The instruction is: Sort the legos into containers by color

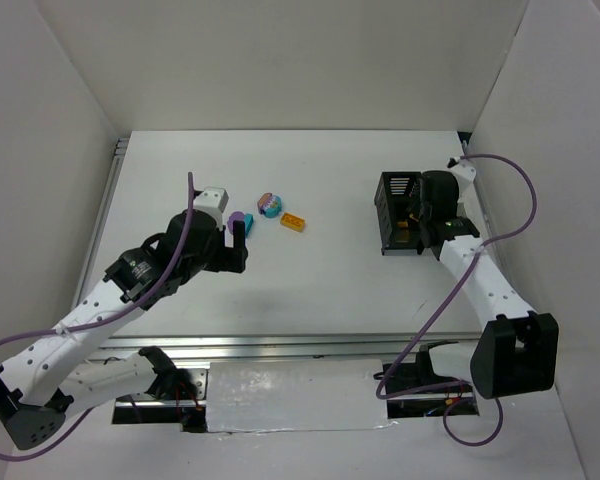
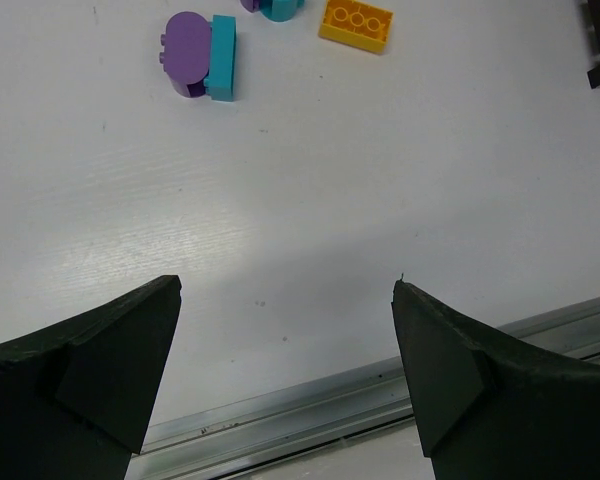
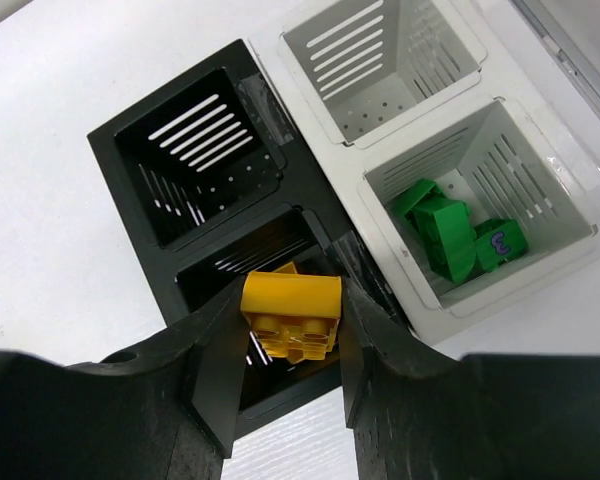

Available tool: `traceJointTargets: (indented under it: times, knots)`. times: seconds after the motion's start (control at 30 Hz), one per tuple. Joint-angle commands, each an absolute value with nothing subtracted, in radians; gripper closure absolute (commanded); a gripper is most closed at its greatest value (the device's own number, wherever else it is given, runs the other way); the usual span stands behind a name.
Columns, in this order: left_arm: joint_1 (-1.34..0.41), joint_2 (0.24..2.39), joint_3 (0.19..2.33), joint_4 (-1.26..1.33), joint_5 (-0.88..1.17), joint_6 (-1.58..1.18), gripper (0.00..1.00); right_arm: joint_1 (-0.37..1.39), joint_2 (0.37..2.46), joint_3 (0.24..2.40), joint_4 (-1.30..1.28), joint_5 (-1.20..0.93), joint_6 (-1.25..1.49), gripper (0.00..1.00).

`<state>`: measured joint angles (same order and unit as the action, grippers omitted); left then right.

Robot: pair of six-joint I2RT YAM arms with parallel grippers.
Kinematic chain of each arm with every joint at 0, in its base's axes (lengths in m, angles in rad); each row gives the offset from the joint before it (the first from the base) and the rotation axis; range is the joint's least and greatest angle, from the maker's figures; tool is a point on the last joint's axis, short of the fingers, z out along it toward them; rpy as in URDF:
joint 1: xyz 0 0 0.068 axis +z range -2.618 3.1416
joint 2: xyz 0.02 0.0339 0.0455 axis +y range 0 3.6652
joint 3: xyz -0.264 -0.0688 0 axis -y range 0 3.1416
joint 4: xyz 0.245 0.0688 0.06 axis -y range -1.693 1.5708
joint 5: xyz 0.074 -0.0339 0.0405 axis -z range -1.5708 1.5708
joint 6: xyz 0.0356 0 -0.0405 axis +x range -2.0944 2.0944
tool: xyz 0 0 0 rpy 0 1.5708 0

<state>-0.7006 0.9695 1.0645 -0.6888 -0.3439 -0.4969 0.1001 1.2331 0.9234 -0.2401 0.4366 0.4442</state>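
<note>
Yellow brick [image 3: 291, 315] is sitting clenched in your right claw [image 3: 292, 340], which is hovering over one compartment of the black bin [image 3: 108, 140], while your left claw [image 2: 286, 290] is hanging spread wide above the table [image 2: 330, 180], short of a purple-and-teal pair [image 2: 202, 56] and an orange brick [image 2: 355, 25].

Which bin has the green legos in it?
The lower-right white bin in the right wrist view holds green legos; the white bin above it is empty, and the black bin shows no green.
</note>
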Motion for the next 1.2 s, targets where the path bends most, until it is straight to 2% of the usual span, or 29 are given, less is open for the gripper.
traceJointTargets:
  times: [0.0,0.17,0.23,0.27,0.3,0.33,0.4,0.53,0.57,0.63,0.77,0.83,0.97,1.03,1.17]
  knots:
    - [-0.693,0.968,1.057,-0.669,-0.353,-0.471,0.00,0.097,1.221,0.948,-0.203,0.439,0.440,0.89]
    - [-0.692,0.963,1.054,-0.667,-0.339,-0.465,0.00,0.095,1.249,0.953,-0.183,0.422,0.437,0.88]
    - [-0.692,0.956,1.048,-0.660,-0.324,-0.460,0.00,0.097,1.267,0.963,-0.175,0.404,0.437,0.84]
    - [-0.692,0.953,1.048,-0.657,-0.318,-0.459,0.00,0.095,1.272,0.968,-0.181,0.397,0.439,0.78]
    - [-0.692,0.951,1.046,-0.657,-0.316,-0.457,0.00,0.095,1.273,0.969,-0.183,0.391,0.439,0.63]
    - [-0.692,0.947,1.045,-0.657,-0.316,-0.457,0.01,0.097,1.272,0.969,-0.184,0.390,0.440,0.51]
    - [-0.692,0.945,1.043,-0.652,-0.313,-0.456,0.01,0.095,1.250,0.957,-0.178,0.391,0.440,0.36]
    - [-0.692,0.950,1.043,-0.650,-0.299,-0.453,0.00,0.103,1.197,0.943,-0.155,0.345,0.428,0.26]
    - [-0.690,0.951,1.045,-0.652,-0.298,-0.453,0.01,0.109,1.184,0.943,-0.143,0.333,0.425,0.05]
    - [-0.690,0.948,1.043,-0.650,-0.301,-0.456,0.00,0.135,1.157,0.949,-0.140,0.308,0.410,0.04]
    - [-0.673,0.940,1.046,-0.658,-0.350,-0.486,0.00,0.260,1.147,0.962,-0.091,0.082,0.354,0.04]
    - [-0.644,0.940,1.052,-0.669,-0.412,-0.524,0.00,0.375,1.233,1.029,-0.116,0.022,0.313,0.04]
    - [-0.585,0.940,1.054,-0.702,-0.485,-0.578,0.00,0.504,1.538,1.259,-0.279,-0.035,0.166,0.04]
    - [-0.580,0.936,1.049,-0.701,-0.497,-0.578,0.01,0.526,1.636,1.337,-0.328,-0.136,0.089,0.04]
    - [-0.577,0.948,1.043,-0.692,-0.476,-0.561,0.00,0.535,1.862,1.550,-0.460,-0.199,-0.064,0.04]
